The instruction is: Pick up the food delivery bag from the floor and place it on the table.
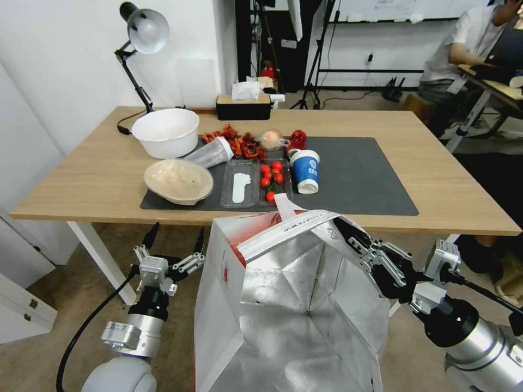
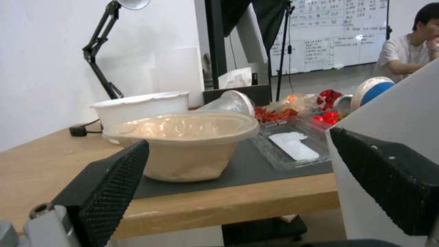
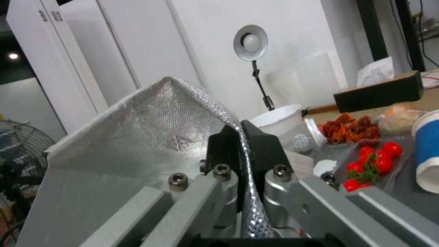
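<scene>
While raised before the light-wood bench (image 1: 98, 179), the boxy white-and-red foil-lined delivery bag (image 1: 283, 305) is pinched at its rim by the right gripper (image 3: 240, 164); left gripper (image 1: 174, 247) fingers are spread beside it.

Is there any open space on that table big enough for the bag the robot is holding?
The right half of the table, past the blue cup, is bare mat and wood. The left-centre is crowded with bowls, trays and tomatoes. The right gripper holds the bag.
</scene>
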### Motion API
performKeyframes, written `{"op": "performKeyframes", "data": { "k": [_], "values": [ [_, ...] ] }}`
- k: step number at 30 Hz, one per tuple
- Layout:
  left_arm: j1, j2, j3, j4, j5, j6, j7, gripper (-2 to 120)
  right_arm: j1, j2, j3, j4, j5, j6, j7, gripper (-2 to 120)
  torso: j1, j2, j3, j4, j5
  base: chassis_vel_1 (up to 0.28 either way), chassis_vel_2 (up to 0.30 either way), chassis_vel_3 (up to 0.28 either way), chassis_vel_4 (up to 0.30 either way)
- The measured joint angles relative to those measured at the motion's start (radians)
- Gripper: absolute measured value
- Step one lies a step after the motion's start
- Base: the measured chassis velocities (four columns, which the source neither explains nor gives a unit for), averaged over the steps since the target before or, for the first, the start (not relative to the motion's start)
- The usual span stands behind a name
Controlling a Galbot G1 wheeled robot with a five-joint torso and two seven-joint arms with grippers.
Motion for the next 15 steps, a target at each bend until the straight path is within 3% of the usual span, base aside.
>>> {"op": "performKeyframes", "data": {
  "k": [15],
  "values": [
    [0.002,0.001,-0.001,-0.001,0.000,-0.001,-0.005,99,-0.001,-0.001,0.001,0.000,-0.002,0.001,-0.004,0,0.031,0.072,0.042,0.0000,0.0000,0.000,0.000,0.000,0.000]
  ]
}}
